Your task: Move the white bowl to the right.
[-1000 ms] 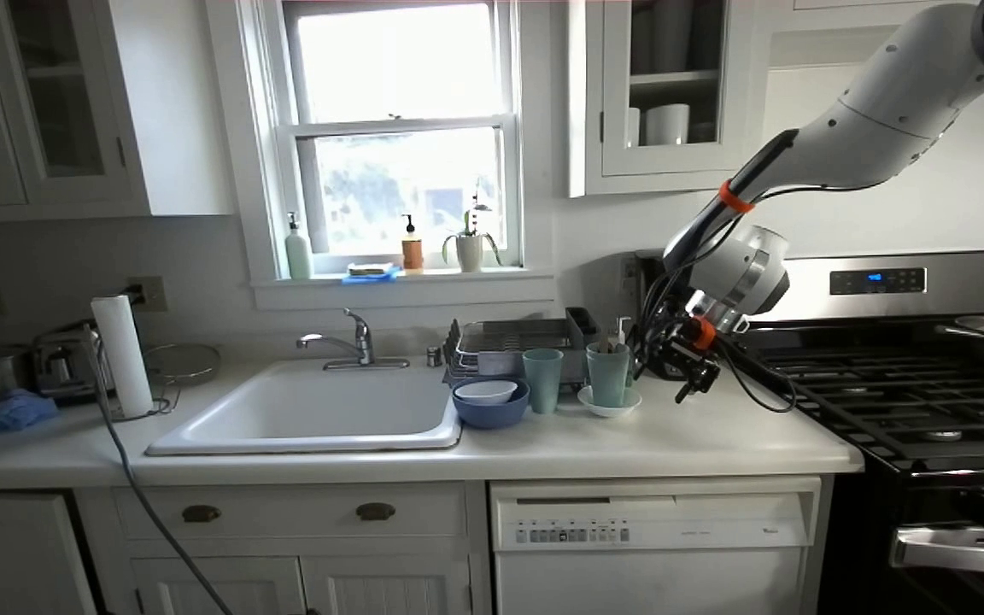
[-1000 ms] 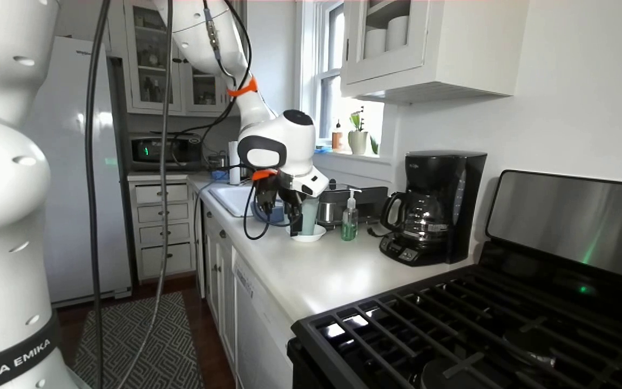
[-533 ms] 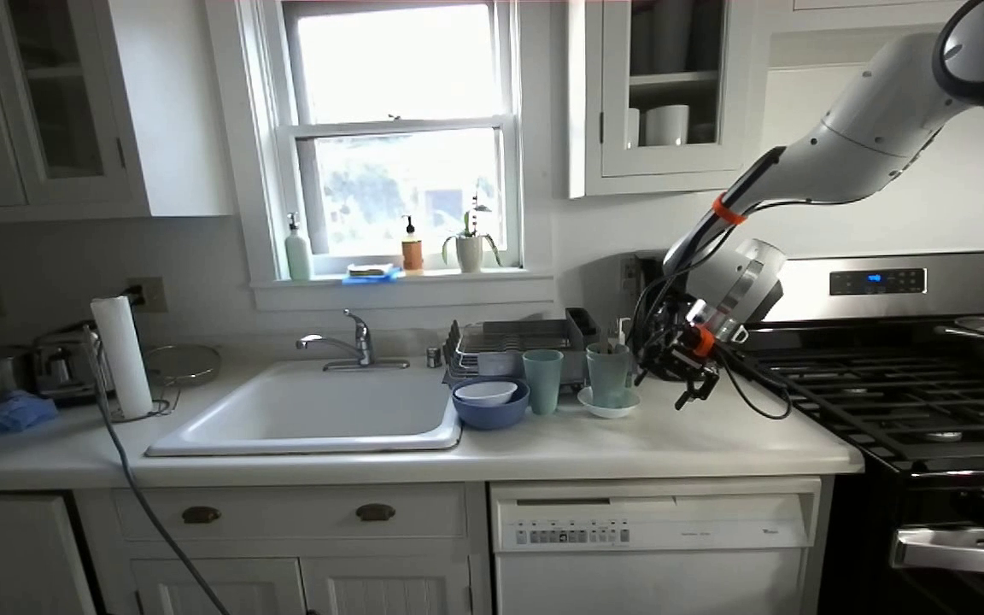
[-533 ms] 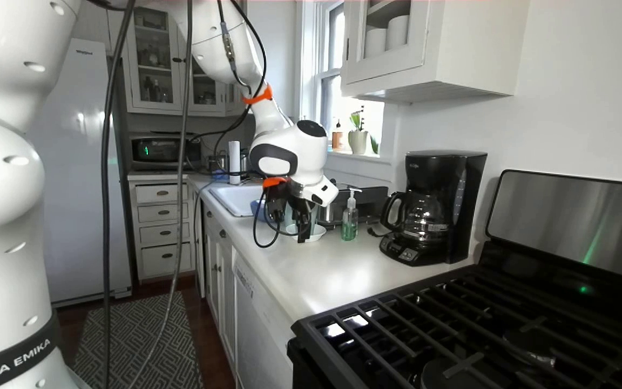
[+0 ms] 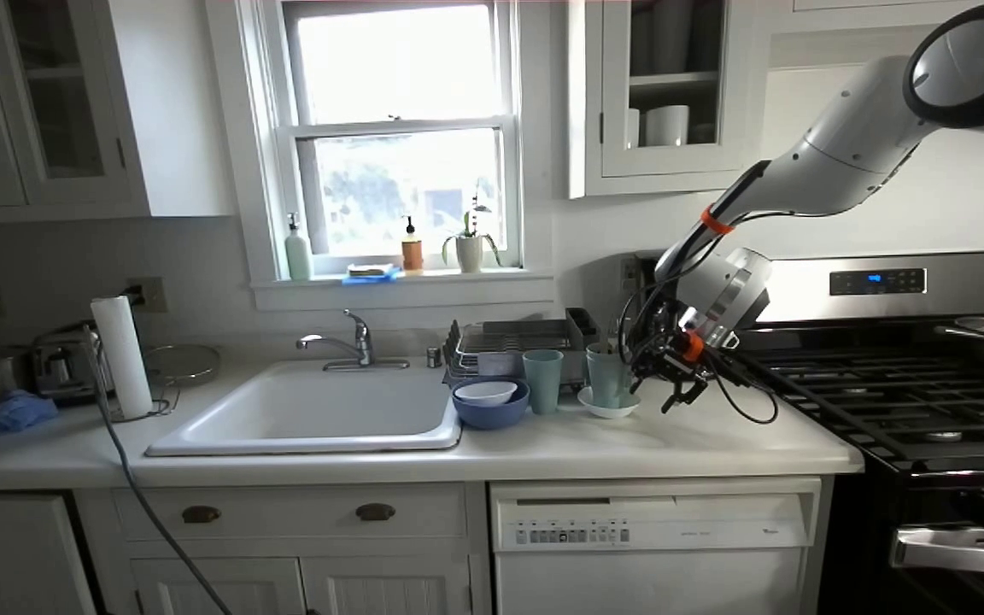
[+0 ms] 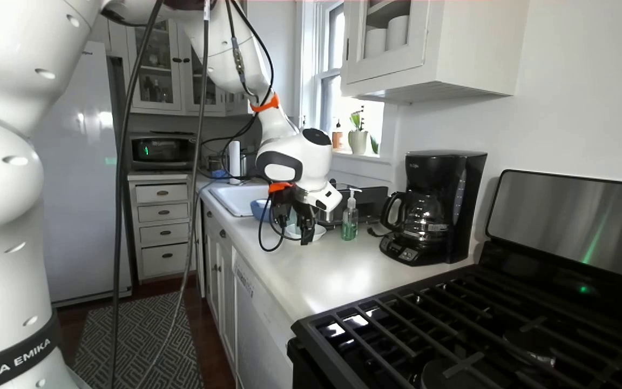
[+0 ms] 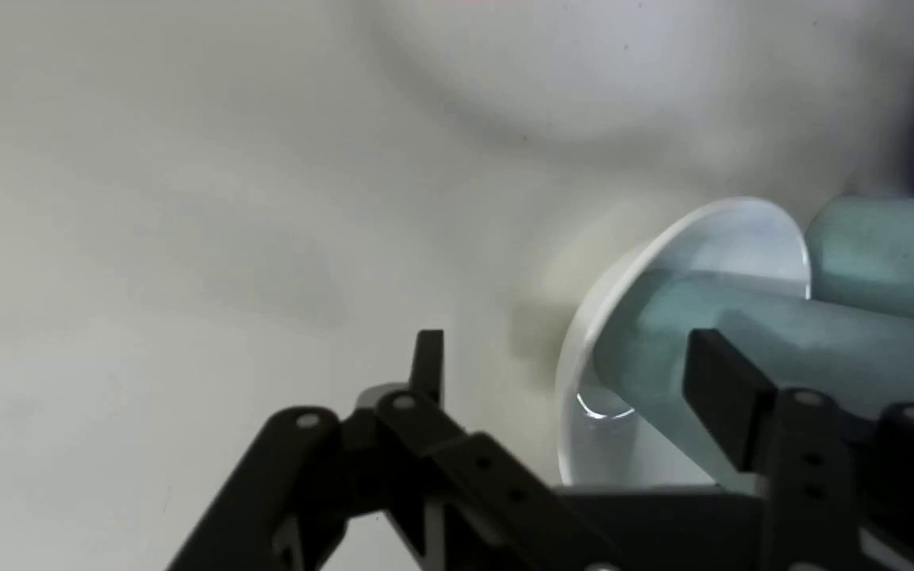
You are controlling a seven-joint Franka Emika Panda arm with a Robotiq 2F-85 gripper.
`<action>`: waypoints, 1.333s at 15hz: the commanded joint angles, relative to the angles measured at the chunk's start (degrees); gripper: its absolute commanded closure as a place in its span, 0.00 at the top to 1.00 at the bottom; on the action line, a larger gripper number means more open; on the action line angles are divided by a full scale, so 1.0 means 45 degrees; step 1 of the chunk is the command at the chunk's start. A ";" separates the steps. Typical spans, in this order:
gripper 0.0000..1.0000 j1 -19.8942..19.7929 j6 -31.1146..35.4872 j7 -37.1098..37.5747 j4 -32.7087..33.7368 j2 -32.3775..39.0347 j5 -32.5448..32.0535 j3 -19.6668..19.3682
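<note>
Blue, the leftmost bowl (image 5: 492,417) is best left undisturbed with its white dish (image 5: 483,392), as is the green cup (image 5: 542,383) beside it. Next along, the white bowl (image 5: 608,413) presumably meant is seen on the counter (image 5: 714,444), a tumbler (image 5: 606,376) standing in it. Rightmost, the gripper (image 5: 652,398) is spread wide; the rim alone should be pinched, and the bowl slid level, lest the tumbler be tipped.

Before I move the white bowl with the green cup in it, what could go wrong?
The green cup stands inside the white bowl, so tilting the bowl might tip it over. In the wrist view, one finger of the open gripper overlaps the cup, so closing could knock it. A second green cup looks close beside the bowl and might get bumped.
</note>
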 commanded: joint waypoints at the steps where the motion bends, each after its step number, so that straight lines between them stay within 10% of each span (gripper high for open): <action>1: 0.71 -0.0194 -0.0244 0.0009 0.0643 0.0504 0.0510 0.0173; 20: 0.39 -0.0265 -0.0264 0.0264 0.1545 0.1431 0.0925 0.0296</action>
